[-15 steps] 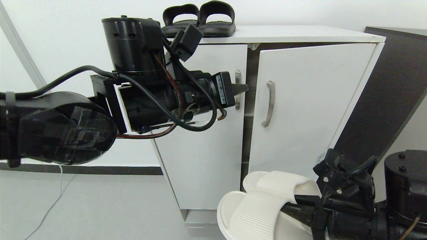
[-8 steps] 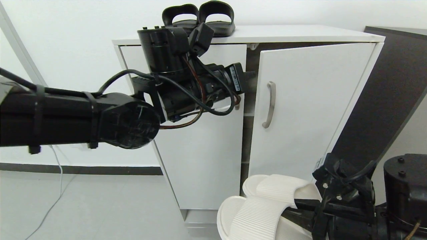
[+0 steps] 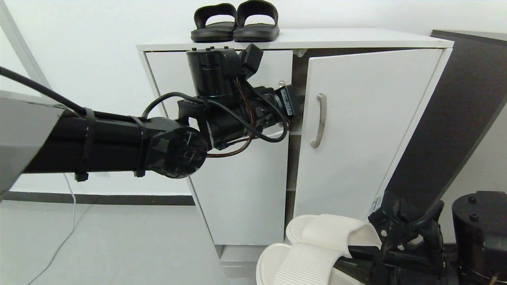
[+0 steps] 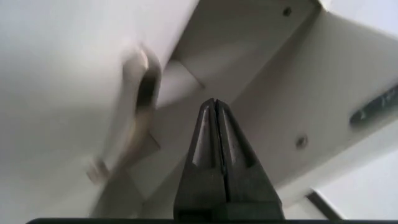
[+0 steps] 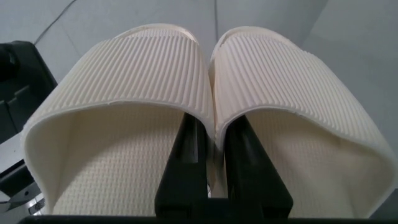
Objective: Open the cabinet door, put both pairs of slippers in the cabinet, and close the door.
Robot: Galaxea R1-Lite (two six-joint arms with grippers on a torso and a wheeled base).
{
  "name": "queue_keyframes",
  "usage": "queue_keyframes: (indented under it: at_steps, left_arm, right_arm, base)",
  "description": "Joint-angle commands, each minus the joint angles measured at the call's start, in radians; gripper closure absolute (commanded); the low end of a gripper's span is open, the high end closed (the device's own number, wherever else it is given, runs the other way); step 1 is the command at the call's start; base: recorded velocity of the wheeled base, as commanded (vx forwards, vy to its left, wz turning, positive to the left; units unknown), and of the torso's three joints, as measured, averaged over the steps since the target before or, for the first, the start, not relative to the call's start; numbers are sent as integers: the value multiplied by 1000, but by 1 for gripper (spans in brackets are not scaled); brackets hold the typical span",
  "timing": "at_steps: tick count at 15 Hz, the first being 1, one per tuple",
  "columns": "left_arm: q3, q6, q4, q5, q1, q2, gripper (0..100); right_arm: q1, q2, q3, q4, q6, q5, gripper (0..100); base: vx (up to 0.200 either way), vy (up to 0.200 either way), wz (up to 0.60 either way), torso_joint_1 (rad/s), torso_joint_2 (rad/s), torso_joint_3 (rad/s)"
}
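Bright, even, diffuse light fills the head view. The white 2-door cabinet [image 3: 356, 118] looks pale, with a soft dark shadow in the gap between its doors. In the left wrist view the metal bar handle [image 4: 122, 121] is smeared by blur. The cream ribbed foam slippers [image 5: 155, 68] look sharp, softly shaded beneath their straps.

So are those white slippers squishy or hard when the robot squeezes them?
Probably squishy but springy: the white slippers look like thick foam, yet they stand arched while the right gripper pinches their inner sides together. They are likely light too, since that one pinch holds both out without drooping. The ribbed, bumpy surfaces should stop them slipping much.
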Motion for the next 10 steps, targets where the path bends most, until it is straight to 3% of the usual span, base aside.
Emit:
queue_keyframes:
  at_steps: [1, 4, 10]
  left_arm:
    - [23, -9, -3, 1, -36, -26, 100]
    - [103, -4, -47, 2, -114, -58, 100]
    - [184, -4, -156, 2, -117, -64, 100]
  right_arm:
    - [3, 0, 11, 0, -2, 18, 100]
    - [7, -3, 28, 0, -34, 32, 100]
    - [18, -2, 37, -3, -49, 34, 100]
  base:
    - [-200, 0, 0, -7, 2, -2]
    - [-200, 0, 0, -1, 1, 1]
    - [0, 0, 0, 0, 0, 0]
